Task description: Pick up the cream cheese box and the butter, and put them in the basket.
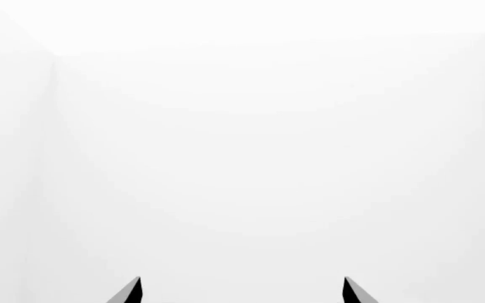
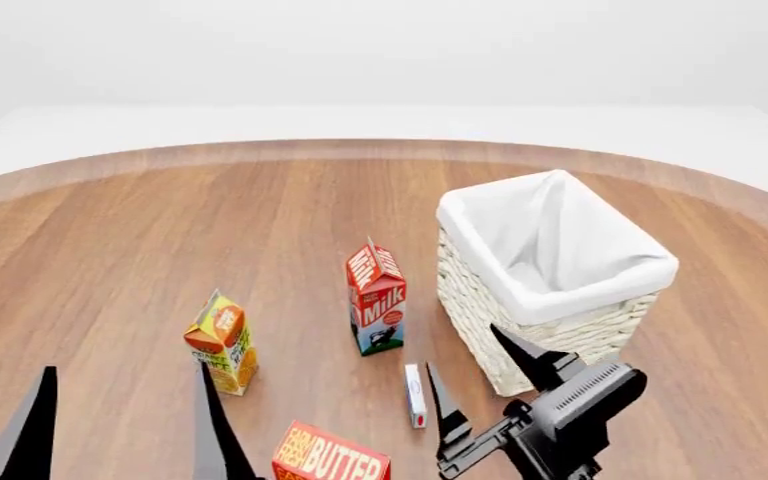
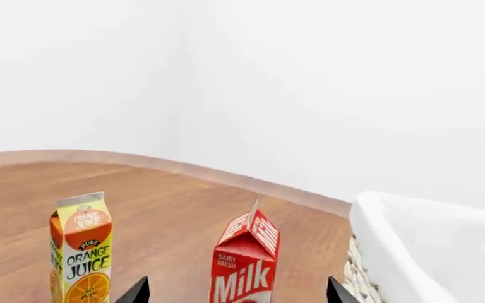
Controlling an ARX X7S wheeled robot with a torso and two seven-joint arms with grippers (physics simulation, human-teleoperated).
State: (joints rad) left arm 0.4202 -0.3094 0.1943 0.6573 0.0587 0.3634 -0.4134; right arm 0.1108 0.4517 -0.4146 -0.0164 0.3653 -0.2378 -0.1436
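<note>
The left wrist view shows only blank white walls and the two dark tips of the left tool [image 1: 242, 291], standing wide apart with nothing between them. No thing of the task appears here.

The head view gives the whole scene. On the round wooden desk [image 2: 157, 230] stands the basket [image 2: 551, 290], upright, with its white cloth folded over the rim. The cream cheese box [image 2: 415, 394] lies flat on the desk, just beside the basket's near corner and in front of the milk carton [image 2: 377, 298]. The butter [image 2: 329, 457] sits at the lower edge, partly cut off, near the orange juice carton [image 2: 221, 341]. The right tool [image 2: 487, 381] hangs just beside the cream cheese box, its fingers spread wide and holding nothing. The left tool [image 2: 124, 425] is also wide and empty, beside the butter.

The right wrist view shows the two cartons upright and a part of the basket [image 3: 432, 249], but neither the cream cheese box nor the butter.
</note>
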